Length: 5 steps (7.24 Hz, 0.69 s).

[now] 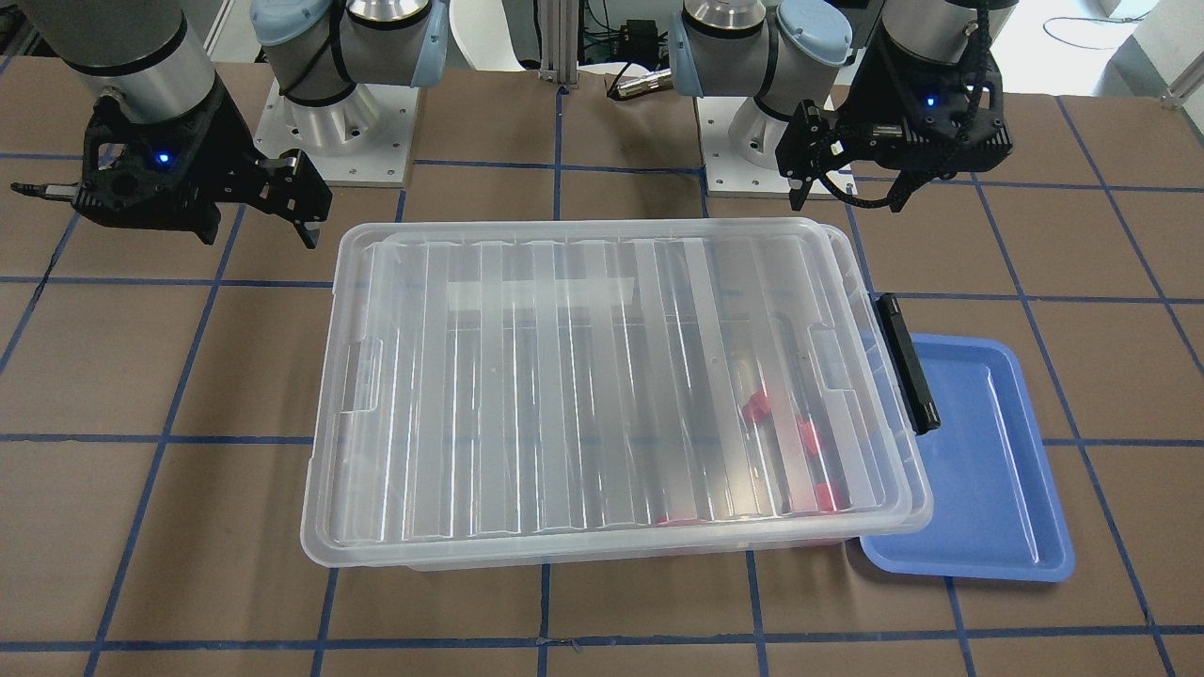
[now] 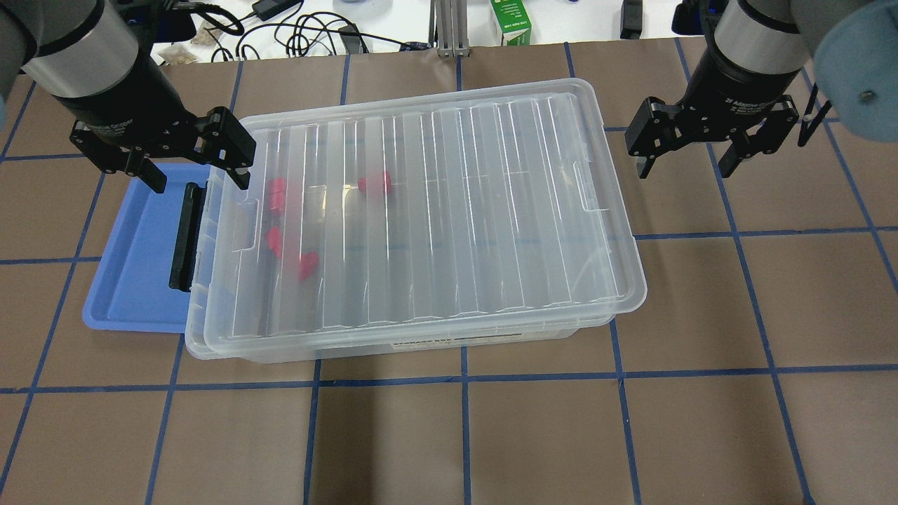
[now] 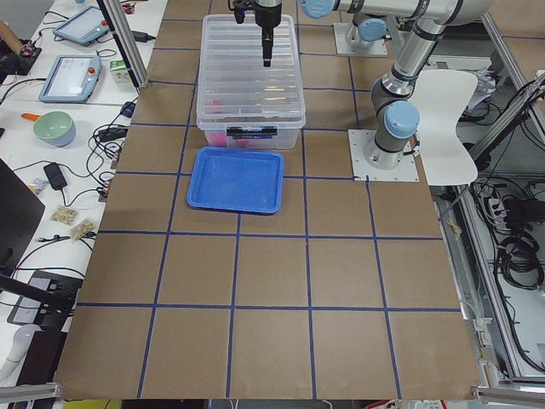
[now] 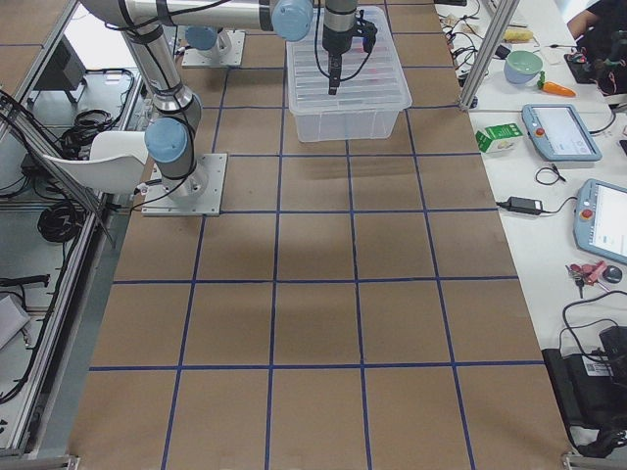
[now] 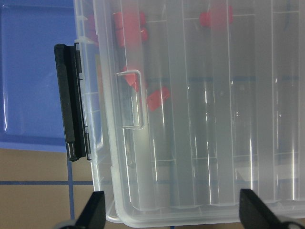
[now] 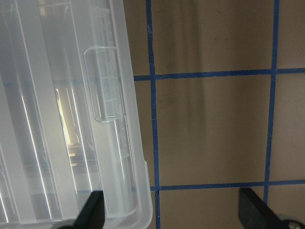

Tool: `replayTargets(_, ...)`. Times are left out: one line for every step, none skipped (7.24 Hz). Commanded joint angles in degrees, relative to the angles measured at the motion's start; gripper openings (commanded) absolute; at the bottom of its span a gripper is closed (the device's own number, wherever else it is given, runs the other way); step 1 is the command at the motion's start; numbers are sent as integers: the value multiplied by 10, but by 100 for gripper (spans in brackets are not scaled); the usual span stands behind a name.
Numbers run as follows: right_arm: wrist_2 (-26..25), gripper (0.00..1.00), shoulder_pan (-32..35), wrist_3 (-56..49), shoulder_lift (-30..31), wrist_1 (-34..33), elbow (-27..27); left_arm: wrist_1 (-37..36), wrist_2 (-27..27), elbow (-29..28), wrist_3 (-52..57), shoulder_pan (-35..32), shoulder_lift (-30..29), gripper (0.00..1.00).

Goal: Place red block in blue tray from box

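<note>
Overhead exterior, lidded clear box point(image 2: 449, 210), red blocks point(image 2: 374, 184) inside near its black clip point(image 2: 186, 238), blue tray point(image 2: 133, 280) alongside, left gripper point(image 2: 198, 179) and right gripper point(image 2: 685, 168) hovering, fingers apart.

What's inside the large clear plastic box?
Through the ribbed translucent lid of the clear plastic box, at least four small red blocks show near the black clip handle end. The lid blurs their exact count.
</note>
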<state>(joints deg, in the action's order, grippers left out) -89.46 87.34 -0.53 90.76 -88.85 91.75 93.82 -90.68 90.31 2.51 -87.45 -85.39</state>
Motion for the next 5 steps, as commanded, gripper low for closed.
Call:
replayTargets(1, 100, 0, -4, -1, 0, 1, 0, 0, 0, 0, 1, 0, 100)
replayTargets(-1, 100, 0, -6, -1, 0, 0, 0, 0, 0, 0, 0, 0, 100)
replayTargets(1, 100, 0, -6, -1, 0, 0, 0, 0, 0, 0, 0, 0, 100)
replayTargets(-7, 100, 0, -8, -3, 0, 1, 0, 0, 0, 2, 1, 0, 100)
replayTargets(-8, 100, -1, -8, -5, 0, 1, 0, 1, 0, 2, 0, 0, 100)
